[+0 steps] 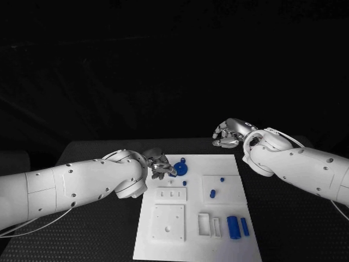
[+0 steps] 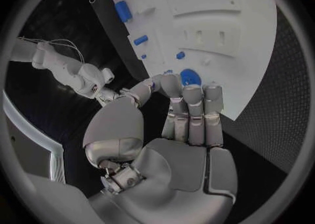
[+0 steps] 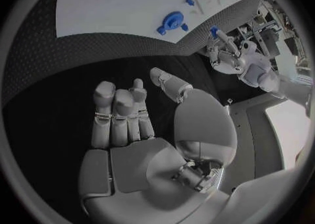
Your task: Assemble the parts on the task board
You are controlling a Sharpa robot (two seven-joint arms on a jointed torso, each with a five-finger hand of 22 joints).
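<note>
The robot's left hand, fingers apparently closed on a small blue piece, hung at the far left corner of the white task board, just beside the round blue gear-like part lying flat there. The right hand, fingers curled on nothing, hovered off the far edge, farther away.

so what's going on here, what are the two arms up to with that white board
The left hand is at the far left corner of the white task board, its fingertips right by a round blue part lying there; it appears to grip a small blue piece. The right hand hovers over the black table beyond the board's far edge, holding nothing. Two blue cylinders and smaller blue pieces lie on the board.
</note>
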